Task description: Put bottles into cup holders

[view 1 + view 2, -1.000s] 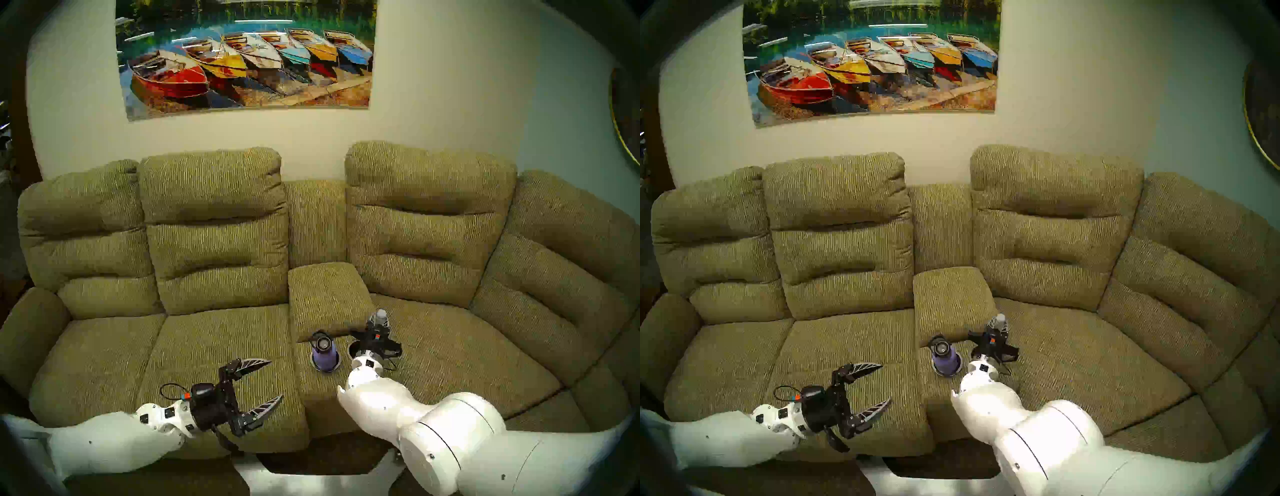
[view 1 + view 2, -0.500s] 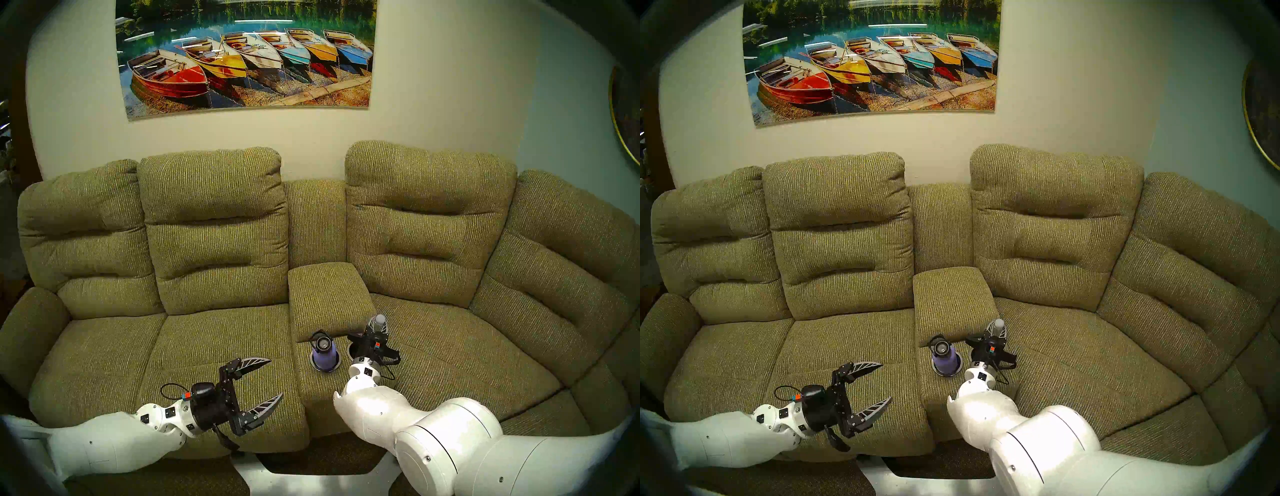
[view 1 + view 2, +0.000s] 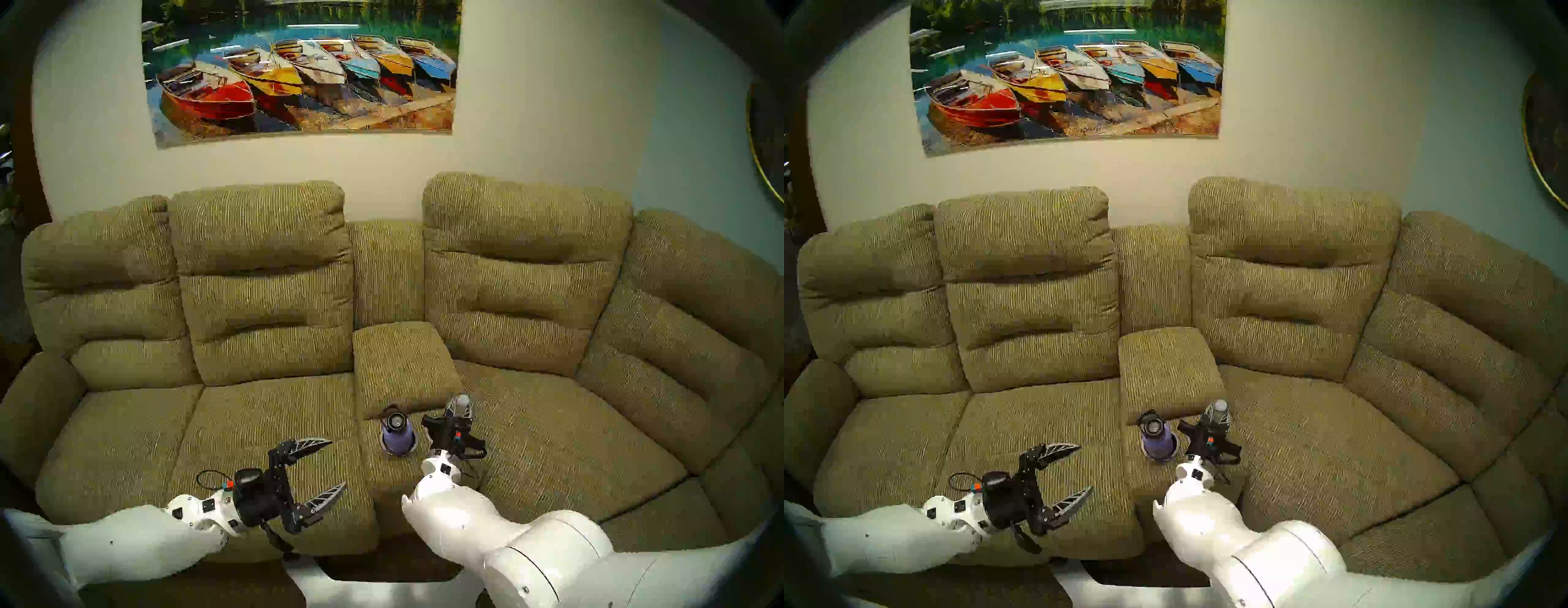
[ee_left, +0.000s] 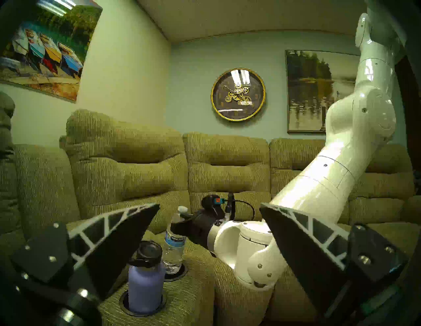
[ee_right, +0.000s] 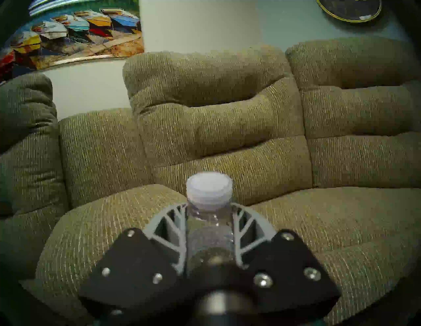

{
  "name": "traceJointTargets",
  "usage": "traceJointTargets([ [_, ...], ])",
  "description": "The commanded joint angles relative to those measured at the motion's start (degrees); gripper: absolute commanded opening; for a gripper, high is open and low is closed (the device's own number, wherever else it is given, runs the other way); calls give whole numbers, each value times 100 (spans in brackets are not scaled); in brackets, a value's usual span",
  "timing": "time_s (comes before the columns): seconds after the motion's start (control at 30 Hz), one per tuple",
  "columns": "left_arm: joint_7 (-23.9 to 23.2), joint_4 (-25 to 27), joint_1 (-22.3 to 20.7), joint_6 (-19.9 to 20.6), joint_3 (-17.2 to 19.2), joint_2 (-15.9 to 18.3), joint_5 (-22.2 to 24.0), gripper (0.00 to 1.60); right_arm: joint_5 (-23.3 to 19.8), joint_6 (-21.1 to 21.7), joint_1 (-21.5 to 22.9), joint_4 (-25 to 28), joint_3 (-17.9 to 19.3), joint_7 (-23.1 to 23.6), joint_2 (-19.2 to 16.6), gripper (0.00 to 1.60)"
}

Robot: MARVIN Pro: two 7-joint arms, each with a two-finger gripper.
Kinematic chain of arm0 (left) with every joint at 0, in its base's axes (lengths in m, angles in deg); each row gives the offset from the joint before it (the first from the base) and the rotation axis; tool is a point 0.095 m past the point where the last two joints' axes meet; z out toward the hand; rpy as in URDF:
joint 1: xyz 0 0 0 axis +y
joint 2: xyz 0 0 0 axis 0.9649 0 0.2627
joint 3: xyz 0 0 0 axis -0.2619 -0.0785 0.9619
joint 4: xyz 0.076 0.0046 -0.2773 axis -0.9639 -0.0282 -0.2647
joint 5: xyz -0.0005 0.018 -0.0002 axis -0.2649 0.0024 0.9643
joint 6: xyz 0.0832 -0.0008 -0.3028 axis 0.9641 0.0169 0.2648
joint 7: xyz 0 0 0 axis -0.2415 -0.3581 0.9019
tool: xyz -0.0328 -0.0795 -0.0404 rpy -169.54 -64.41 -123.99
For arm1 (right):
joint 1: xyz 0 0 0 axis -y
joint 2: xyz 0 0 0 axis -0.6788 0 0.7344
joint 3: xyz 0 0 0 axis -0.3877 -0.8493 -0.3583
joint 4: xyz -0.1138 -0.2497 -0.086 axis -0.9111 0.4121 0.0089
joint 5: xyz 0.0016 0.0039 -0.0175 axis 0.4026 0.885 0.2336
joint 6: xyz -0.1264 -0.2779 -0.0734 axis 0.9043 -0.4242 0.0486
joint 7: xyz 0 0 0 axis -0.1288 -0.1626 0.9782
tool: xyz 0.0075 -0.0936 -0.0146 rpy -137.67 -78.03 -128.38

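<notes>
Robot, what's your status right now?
Left gripper open, empty. Right gripper shut on water bottle, entering holder. Purple flask seated. Nothing blocking.

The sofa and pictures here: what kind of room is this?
Probably a living room or lounge: a big olive fabric sofa with built-in cup holders, a painting of boats above it, and a wall clock.

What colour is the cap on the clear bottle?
White, clearest in the right wrist view: the clear bottle's cap.
</notes>
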Motion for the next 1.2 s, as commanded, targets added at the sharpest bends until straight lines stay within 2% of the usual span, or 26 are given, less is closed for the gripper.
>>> traceJointTargets([
  [0.0, -649, 18, 4, -29, 40, 7, 26, 160, 204, -34, -235, 336, -213, -204, -81, 0],
  [0.03, -545, 47, -4, -29, 10, 28, -24, 160, 186, -34, -226, 284, -260, -215, -87, 0],
  [0.1, -668, 13, 8, -29, 49, 2, 35, 160, 229, -34, -252, 235, -299, -235, -83, 2],
  [0.13, -544, 49, -3, -29, 10, 29, -26, 160, 218, -34, -216, 127, -339, -235, -68, 13],
  [0.17, -598, 33, 2, -29, 27, 17, 1, 160, 219, -34, -200, 72, -340, -233, -49, 50],
  [0.23, -669, 12, 8, -29, 49, 2, 37, 160, 219, -34, -148, -72, -348, -190, -4, 77],
  [0.3, -495, 62, -8, -29, -6, 39, -48, 160, 182, -6, -68, -249, -388, -166, 43, 71],
  [0.33, -661, 14, 5, -29, 44, 4, 33, 160, 226, -6, -61, -282, -389, -167, 55, 70],
  [0.37, -538, 49, -5, -29, 6, 30, -26, 160, 213, -15, -39, -332, -399, -159, 67, 70],
  [0.4, -607, 29, 0, -29, 26, 16, 7, 160, 214, -34, -32, -360, -407, -154, 75, 70],
  [0.47, -617, 26, 0, -29, 28, 14, 12, 160, 276, -34, -32, -406, -449, -209, 77, 75],
  [0.5, -616, 26, 0, -29, 29, 14, 12, 160, 260, -34, -44, -401, -453, -203, 69, 83],
  [0.53, -570, 39, -4, -29, 15, 23, -10, 160, 350, -34, -75, -366, -492, -291, 46, 93],
  [0.57, -628, 23, 0, -29, 32, 12, 18, 160, 409, -34, -111, -302, -525, -375, 19, 160],
  [0.63, -608, 29, -1, -29, 25, 16, 8, 160, 457, -34, -238, -61, -552, -450, -72, 160],
  [0.77, -555, 41, -7, -29, 7, 25, -14, 160, 836, -34, -567, 429, -721, -885, -333, 160],
  [0.8, -505, 52, -10, -29, -5, 32, -34, 160, 872, -34, -564, 365, -721, -945, -349, 160],
  [0.87, -402, 72, -14, -29, -29, 44, -69, 160, 934, -34, -726, 591, -705, -1101, -488, 160],
  [1.0, -263, 97, -14, -29, -42, 53, -116, 160, 1069, -34, -1007, 821, -695, -1292, -757, 160],
  [1.17, -175, 105, -18, -29, -47, 58, -186, 160, 1198, -34, -1346, 1011, -676, -1309, -1062, 160],
])
